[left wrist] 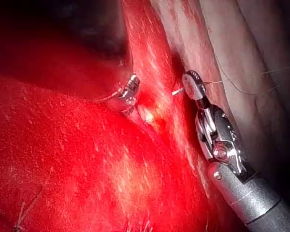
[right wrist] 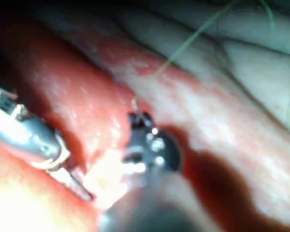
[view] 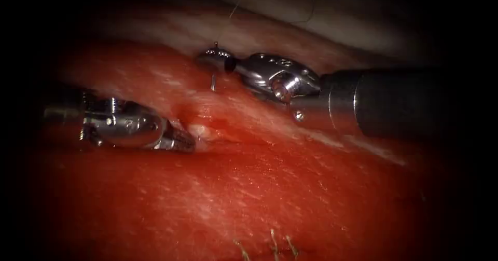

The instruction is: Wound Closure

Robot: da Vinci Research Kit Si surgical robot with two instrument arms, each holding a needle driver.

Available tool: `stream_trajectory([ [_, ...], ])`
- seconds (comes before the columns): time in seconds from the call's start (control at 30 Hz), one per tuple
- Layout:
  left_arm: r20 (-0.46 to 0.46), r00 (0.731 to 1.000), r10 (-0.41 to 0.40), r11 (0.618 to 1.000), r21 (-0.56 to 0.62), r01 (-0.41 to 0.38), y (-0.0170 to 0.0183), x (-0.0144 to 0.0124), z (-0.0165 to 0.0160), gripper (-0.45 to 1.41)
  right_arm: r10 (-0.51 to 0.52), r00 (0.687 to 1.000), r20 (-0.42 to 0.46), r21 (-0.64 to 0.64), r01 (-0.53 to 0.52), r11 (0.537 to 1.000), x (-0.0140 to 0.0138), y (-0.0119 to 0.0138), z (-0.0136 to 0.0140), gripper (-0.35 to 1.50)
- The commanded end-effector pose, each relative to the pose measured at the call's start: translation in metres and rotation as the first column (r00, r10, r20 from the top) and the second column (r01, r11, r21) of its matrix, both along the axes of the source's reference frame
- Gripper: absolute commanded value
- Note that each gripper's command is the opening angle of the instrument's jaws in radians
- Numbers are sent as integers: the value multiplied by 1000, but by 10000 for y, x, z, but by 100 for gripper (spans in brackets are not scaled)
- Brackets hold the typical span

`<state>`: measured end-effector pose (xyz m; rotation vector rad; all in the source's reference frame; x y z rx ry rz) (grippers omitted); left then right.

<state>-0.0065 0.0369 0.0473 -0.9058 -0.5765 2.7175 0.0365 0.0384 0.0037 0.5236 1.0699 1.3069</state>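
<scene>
My right tool [view: 213, 59] comes in from the right with its jaws shut on the curved needle [view: 212, 82]. A short stub of the needle shows above the jaws, and a longer part points down at the tissue [view: 270, 188] on the far side of the cut [view: 233, 146]. I cannot tell whether its end is in the tissue. My left tool [view: 182, 142] lies low on the left, its jaws shut on the tissue edge beside a pale lump [view: 199, 131]. Thin thread [view: 236, 7] trails up from the needle. The wrist views show the needle [left wrist: 178, 91], right tool [right wrist: 144, 126] and left tool [right wrist: 79, 186].
Several cut ends of thread [view: 272, 245] stick up from the tissue near the front edge. A paler band of tissue [view: 270, 32] runs behind the right tool. Red fluid wets the surface around the cut. The right tool's dark shaft [view: 394, 102] lies low over the tissue.
</scene>
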Motion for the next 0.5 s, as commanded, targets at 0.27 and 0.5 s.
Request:
stream_trajectory([
  [0.27,1,1000,1,1000,1,-1,-5,-5,6,-25,9,998,-70,119,-1,993,16,-6,-2,-35],
  [0.5,3,1000,2,1000,3,-2,-4,-3,4,-25,-37,996,-76,209,52,977,43,-41,4,-35],
])
